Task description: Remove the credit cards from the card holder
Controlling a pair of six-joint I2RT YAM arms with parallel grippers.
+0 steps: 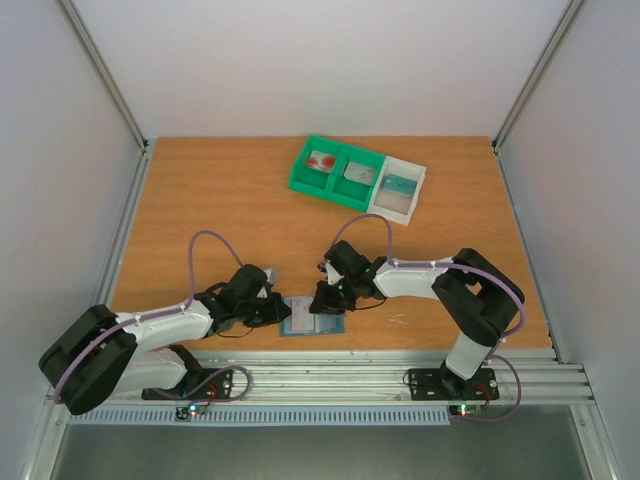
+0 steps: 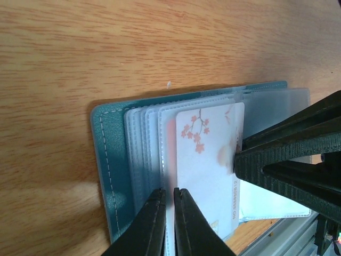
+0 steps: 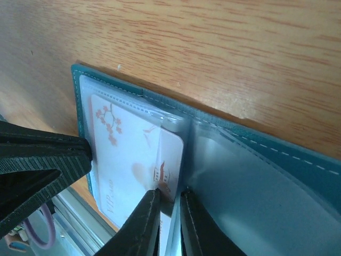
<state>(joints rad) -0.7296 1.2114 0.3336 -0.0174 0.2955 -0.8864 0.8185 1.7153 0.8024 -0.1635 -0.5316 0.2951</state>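
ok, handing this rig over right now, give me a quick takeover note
Left gripper: shut on the clear sleeves of the open blue-grey bifold card holder, near edge of the wooden table.
Right gripper: closing on the edge of the white blossom-print card, still sleeved.
Done: red-marked white card, grey card, teal card lie in the green-and-white tray, one per compartment.
To do: draw the blossom card out.

white card (image 3: 128,160): "VIP" | card edge: "NO", digits unclear

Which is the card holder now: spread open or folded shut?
Spread open. The card holder lies flat, its clear sleeves exposed, a blossom-printed card among them.
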